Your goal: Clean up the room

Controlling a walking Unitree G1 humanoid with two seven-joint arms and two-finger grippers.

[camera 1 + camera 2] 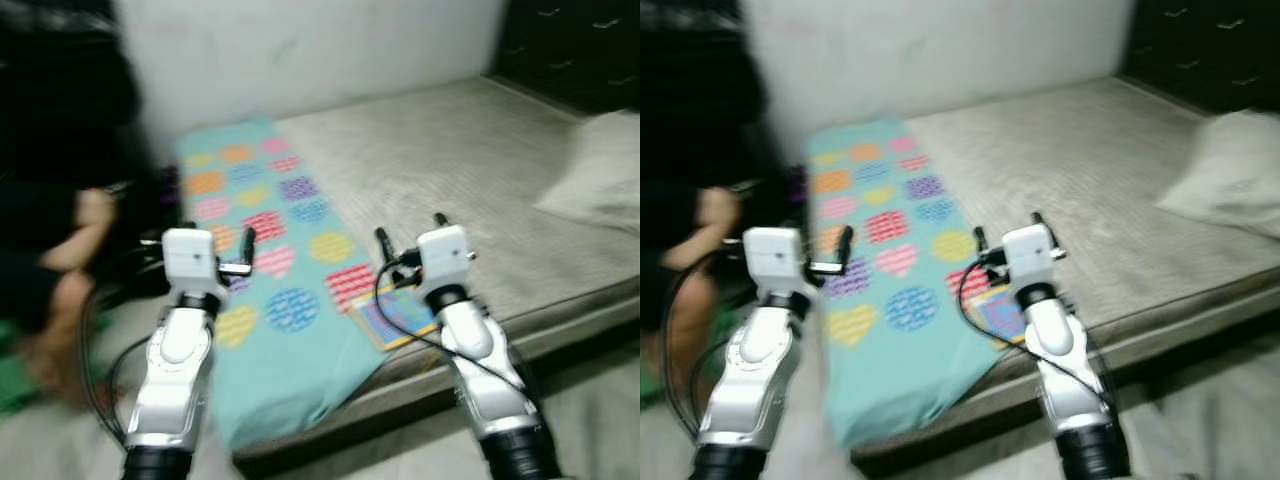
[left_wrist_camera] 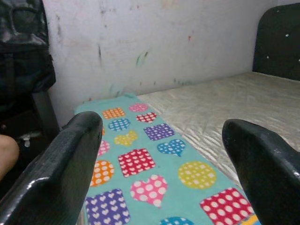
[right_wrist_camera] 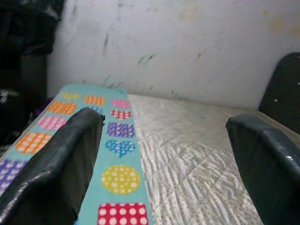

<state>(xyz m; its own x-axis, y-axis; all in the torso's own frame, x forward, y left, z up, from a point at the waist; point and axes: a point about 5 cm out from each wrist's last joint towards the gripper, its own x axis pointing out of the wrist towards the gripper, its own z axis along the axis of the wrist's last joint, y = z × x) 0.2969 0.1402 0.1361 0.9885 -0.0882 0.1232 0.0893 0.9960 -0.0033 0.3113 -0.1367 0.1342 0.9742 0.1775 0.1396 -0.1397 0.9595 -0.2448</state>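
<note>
Blanket (image 1: pixel 270 300) between, below both hands.

Beige bed (image 1: pixel 470 170) with patterned teal blanket (image 1: pixel 270 290), pillow (image 1: pixel 595 175), booklet (image 1: pixel 395 315).

Matt patterned cloth blanket (image 1: pixel 270 300)

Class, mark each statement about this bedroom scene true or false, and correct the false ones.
1. A patterned turquoise cloth lies along the mattress. True.
2. The left gripper is shut on the cloth. False: its fingers are spread apart, holding nothing.
3. A pillow lies on the mattress to the robot's right. True.
4. The right gripper holds the pillow. False: it is open, holding nothing.
5. The cloth is plain white. False: it bears coloured hearts, circles and squares.
</note>
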